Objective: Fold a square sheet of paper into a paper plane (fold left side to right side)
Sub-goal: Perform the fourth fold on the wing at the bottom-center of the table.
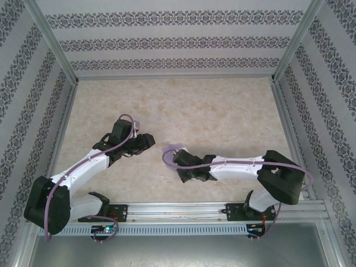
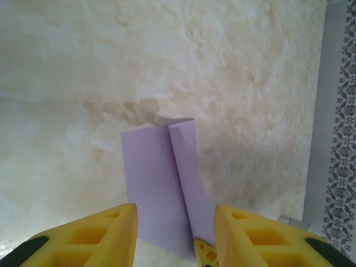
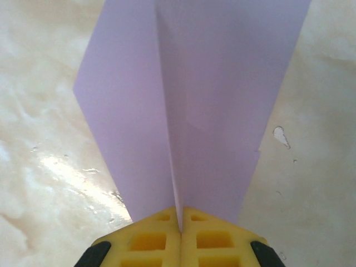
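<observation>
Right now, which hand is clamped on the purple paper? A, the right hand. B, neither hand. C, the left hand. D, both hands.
A: in the right wrist view the right hand has its fingers pressed together on the folded purple paper, while the left hand has its fingers spread wide, not clamped.

A beige, marble-patterned desk (image 1: 222, 111) with a glossy surface forms the floor of the enclosure. In the right wrist view a bright patch of reflected light (image 3: 67, 167) glints on it. White wallpapered walls with bands of dark floral ornament (image 1: 167, 41) stand at the far side and to the left and right. Slanting silver aluminium posts (image 1: 52, 41) frame the far corners, and a silver metal rail (image 1: 183, 210) runs along the near edge.
</observation>
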Robot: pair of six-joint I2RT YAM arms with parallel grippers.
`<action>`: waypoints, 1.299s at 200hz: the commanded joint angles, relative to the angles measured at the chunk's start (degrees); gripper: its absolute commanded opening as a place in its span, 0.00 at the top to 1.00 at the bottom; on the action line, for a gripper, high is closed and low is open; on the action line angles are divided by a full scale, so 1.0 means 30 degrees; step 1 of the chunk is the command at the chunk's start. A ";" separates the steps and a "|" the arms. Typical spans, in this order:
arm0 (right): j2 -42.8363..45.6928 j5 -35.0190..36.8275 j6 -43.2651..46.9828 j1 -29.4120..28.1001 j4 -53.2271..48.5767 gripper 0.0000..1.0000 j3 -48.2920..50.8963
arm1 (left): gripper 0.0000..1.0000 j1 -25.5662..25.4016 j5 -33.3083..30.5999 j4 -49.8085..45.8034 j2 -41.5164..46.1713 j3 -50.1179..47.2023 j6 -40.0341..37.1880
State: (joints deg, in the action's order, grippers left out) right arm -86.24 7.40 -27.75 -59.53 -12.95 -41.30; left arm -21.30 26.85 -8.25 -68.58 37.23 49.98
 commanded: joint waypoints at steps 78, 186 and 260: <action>0.1033 -0.9909 -0.1671 0.3967 0.6100 0.99 0.3587 | 0.56 -0.2465 0.1484 0.1571 -0.2297 -0.0693 0.0484; 0.0930 -1.2031 -0.2528 0.5482 0.8674 0.98 0.5182 | 0.50 -0.5096 0.0752 0.4368 -0.5965 0.0303 0.1813; 0.0731 -1.2134 -0.2612 0.5582 0.8880 0.98 0.5426 | 0.50 -0.5581 0.0322 0.4816 -0.7975 0.1660 0.1916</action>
State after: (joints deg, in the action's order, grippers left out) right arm -83.48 -27.97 -34.85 -43.42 12.51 -25.87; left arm -37.19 29.32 4.10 -91.02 40.47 54.76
